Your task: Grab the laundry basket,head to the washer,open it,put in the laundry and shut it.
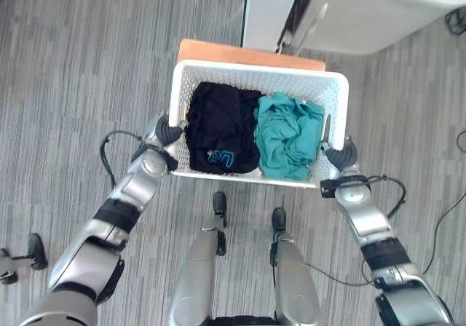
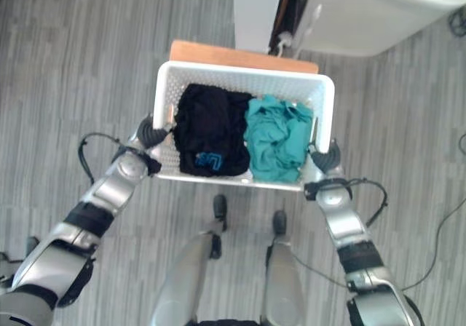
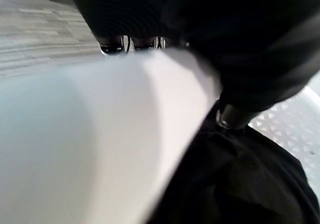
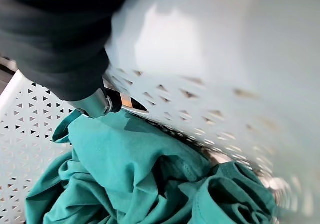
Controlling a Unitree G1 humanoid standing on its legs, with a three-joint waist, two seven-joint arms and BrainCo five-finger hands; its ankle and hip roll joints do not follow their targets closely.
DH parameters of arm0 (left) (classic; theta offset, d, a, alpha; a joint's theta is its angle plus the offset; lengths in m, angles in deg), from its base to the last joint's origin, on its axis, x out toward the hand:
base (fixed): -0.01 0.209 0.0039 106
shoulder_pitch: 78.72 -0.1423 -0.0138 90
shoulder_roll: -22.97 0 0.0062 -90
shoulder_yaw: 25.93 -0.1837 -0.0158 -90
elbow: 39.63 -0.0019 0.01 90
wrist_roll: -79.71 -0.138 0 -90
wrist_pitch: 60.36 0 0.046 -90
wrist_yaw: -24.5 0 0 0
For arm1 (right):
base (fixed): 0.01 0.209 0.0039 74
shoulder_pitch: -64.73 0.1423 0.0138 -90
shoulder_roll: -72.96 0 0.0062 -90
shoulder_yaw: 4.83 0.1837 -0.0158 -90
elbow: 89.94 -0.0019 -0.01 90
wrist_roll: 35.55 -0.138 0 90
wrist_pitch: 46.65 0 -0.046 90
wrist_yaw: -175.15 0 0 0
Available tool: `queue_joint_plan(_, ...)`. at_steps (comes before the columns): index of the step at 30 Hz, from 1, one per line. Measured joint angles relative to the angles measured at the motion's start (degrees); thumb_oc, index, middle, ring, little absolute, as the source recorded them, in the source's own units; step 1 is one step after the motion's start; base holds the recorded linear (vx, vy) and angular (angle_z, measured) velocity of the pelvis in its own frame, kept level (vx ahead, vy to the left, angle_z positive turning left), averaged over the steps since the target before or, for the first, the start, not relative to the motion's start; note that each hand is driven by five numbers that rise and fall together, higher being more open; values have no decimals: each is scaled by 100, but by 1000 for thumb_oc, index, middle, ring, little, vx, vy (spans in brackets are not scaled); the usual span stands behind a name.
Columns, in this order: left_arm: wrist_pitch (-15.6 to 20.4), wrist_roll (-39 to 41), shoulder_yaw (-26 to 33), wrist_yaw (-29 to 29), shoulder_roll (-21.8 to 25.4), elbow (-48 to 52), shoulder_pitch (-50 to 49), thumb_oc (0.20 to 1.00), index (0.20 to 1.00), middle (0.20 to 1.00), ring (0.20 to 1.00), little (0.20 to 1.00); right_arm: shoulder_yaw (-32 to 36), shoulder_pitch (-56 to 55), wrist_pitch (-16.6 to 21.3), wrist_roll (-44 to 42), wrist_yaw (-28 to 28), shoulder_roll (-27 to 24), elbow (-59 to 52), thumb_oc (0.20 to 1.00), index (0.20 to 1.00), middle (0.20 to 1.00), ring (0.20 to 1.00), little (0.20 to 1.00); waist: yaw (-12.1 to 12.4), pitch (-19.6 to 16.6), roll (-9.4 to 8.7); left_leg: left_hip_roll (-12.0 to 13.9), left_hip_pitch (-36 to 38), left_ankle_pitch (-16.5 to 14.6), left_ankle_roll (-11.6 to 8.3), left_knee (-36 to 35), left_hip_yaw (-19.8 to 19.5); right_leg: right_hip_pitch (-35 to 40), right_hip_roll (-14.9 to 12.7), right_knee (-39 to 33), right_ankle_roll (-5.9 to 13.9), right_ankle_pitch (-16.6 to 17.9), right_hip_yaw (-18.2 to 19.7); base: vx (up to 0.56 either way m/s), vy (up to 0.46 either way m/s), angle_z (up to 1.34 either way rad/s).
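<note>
Fingers of my left hand (image 1: pixel 166 132) curl over the left rim of the white laundry basket (image 1: pixel 256 73), dark tips showing on the outside wall in the left wrist view while the thumb (image 3: pixel 231 117) hooks down inside against the black clothing. On the opposite side, my right hand (image 1: pixel 341 153) clamps the right rim the same way, its thumb (image 4: pixel 100 103) pressed to the perforated inner wall just above the teal fabric. Both hands are closed on the basket, which hangs between them in front of me, clear of the grey striped floor (image 1: pixel 73 71).

Inside the basket, a black garment (image 1: pixel 218 126) with a small blue mark fills the left half, and a crumpled teal garment (image 1: pixel 287 135) fills the right half; the two touch along the middle. Just beyond the basket's far edge sits a brown wooden surface (image 1: pixel 240 53). Farther off, to the right, stands a white appliance (image 1: pixel 393 9), with a tall pale panel (image 1: pixel 263 9) beside it on its left.
</note>
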Motion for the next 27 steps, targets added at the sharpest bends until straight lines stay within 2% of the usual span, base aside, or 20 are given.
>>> queue_joint_plan(5, 304, -226, 232, -366, 259, 830, -370, 200, 200, 200, 200, 200, 559, -322, 48, 35, 525, -199, -626, 200, 200, 200, 200, 200, -33, -116, -113, -1, 446, -49, -80, -140, -22, 458, -18, -153, 8, -37, -106, 105, 5, 0)
queue_joint_plan(7, 419, -316, 228, -525, 319, 1022, -447, 200, 200, 200, 200, 200, 803, -557, 78, 17, 708, -247, -774, 200, 200, 200, 200, 200, -47, -371, -159, -10, 504, -78, -73, -180, -41, 544, -18, -242, -54, -109, -155, 127, 1, 5)
queue_joint_plan(8, 428, -376, 211, -666, 415, 1165, -475, 200, 200, 200, 200, 200, 919, -691, 79, 16, 857, -305, -909, 200, 200, 200, 200, 200, -49, -371, -160, -9, 623, -78, -75, -202, -56, 679, -15, -234, 23, -56, -165, 59, -6, 6)
queue_joint_plan(9, 451, -403, 217, -787, 480, 1325, -528, 200, 200, 200, 200, 200, 975, -827, 99, 12, 972, -365, -989, 200, 200, 200, 200, 200, -54, -394, -162, -13, 763, -82, -100, -230, -68, 829, -17, -268, 20, -54, -178, 91, 5, 3)
queue_joint_plan(11, 498, -451, 215, -919, 488, 1508, -614, 200, 200, 200, 200, 200, 1055, -1062, 114, -86, 1126, -420, -989, 200, 200, 200, 200, 200, -71, -757, -181, -18, 847, -155, -108, -283, -63, 946, -29, -403, -10, -77, -213, 109, 5, 0)
queue_joint_plan(17, 517, -449, 169, -1265, 489, 1549, -646, 200, 200, 200, 200, 200, 1210, -1316, 115, -97, 1430, -463, -989, 200, 200, 200, 200, 200, -96, -1093, -139, -11, 1103, -185, -119, -324, -75, 1225, -15, -515, 8, -52, -302, 83, 20, -1)
queue_joint_plan(22, 479, -481, -98, -1512, 436, 1539, -526, 200, 200, 200, 200, 200, 1477, -1795, 11, -85, 1736, -514, -987, 200, 200, 200, 200, 200, -221, -1326, -81, -99, 1480, -224, -72, -489, -38, 1500, -75, -505, 4, -45, -300, 32, 68, -3)
queue_joint_plan(26, 477, -605, -316, -1593, 416, 1438, -393, 200, 200, 200, 200, 200, 1532, -1916, -27, -89, 1754, -616, -982, 200, 200, 200, 200, 200, -405, -1454, -27, -173, 1540, -255, -31, -483, 110, 1463, -153, -489, 27, -1, -251, -44, 79, -19)
queue_joint_plan(27, 477, -605, -424, -1620, 412, 1370, -292, 200, 200, 200, 200, 200, 1580, -1924, -28, -89, 1737, -617, -974, 200, 200, 200, 200, 200, -416, -1461, -14, -180, 1551, -261, -22, -484, 214, 1418, -169, -487, 54, 31, -138, -40, 53, -37)
